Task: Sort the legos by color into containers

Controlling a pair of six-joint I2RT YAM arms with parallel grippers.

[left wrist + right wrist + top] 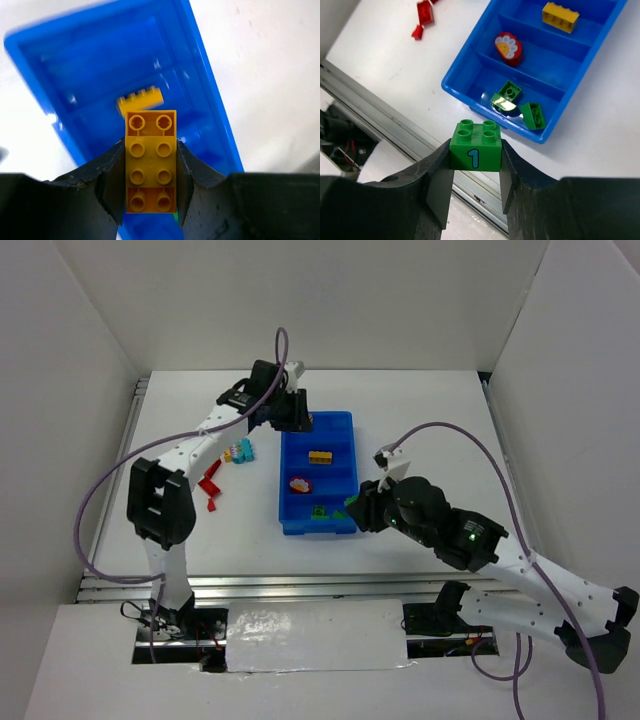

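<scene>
My left gripper is shut on a long yellow lego and holds it over the far end of the blue tray. Another yellow lego lies in the second compartment. My right gripper is shut on a green lego marked "1", beside the tray's near right corner. Green legos lie in the nearest compartment. A red flower piece lies in the one behind it. Teal legos and red legos lie on the table left of the tray.
White walls stand on both sides and at the back. A metal rail runs along the table's near edge. The left arm's forearm reaches over the loose legos on the left.
</scene>
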